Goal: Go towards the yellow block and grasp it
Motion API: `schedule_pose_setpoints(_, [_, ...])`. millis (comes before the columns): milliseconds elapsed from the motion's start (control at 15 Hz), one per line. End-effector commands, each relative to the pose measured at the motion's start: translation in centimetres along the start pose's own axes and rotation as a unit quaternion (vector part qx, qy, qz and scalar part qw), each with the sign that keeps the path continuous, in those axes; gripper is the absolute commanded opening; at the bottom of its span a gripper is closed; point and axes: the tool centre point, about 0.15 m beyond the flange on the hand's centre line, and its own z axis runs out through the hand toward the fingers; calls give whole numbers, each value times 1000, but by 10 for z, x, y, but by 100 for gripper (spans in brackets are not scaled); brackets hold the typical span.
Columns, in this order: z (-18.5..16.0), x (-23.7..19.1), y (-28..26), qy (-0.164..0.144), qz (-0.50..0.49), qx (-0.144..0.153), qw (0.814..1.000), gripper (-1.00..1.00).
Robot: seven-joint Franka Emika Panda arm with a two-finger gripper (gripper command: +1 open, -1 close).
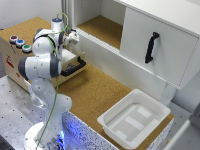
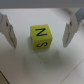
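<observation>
Block, yellow and lettered, sits on a white surface squarely between your gripper's wide-open fingers, touching neither. It lies straight ahead of the gripper, faces square to the pads; you need only descend and close.

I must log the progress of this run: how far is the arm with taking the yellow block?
Done: the approach. In the wrist view the yellow block sits between the two open fingers, roughly centred. In hand: lining up the gripper around it; both fingers are apart from the block's sides. Left: closing the fingers on the block. In the exterior view the arm hides the block, above the open drawer.
</observation>
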Motion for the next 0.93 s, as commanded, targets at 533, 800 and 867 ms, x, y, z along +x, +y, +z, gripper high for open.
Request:
schedule_pose_setpoints(533, [15, 27, -1, 8, -21, -10, 1000, 100])
schedule_pose_setpoints(800, [20, 25, -4, 11, -24, -1, 1000, -100])
schedule_pose_setpoints(867, [20, 25, -4, 12, -22, -1, 1000, -100])
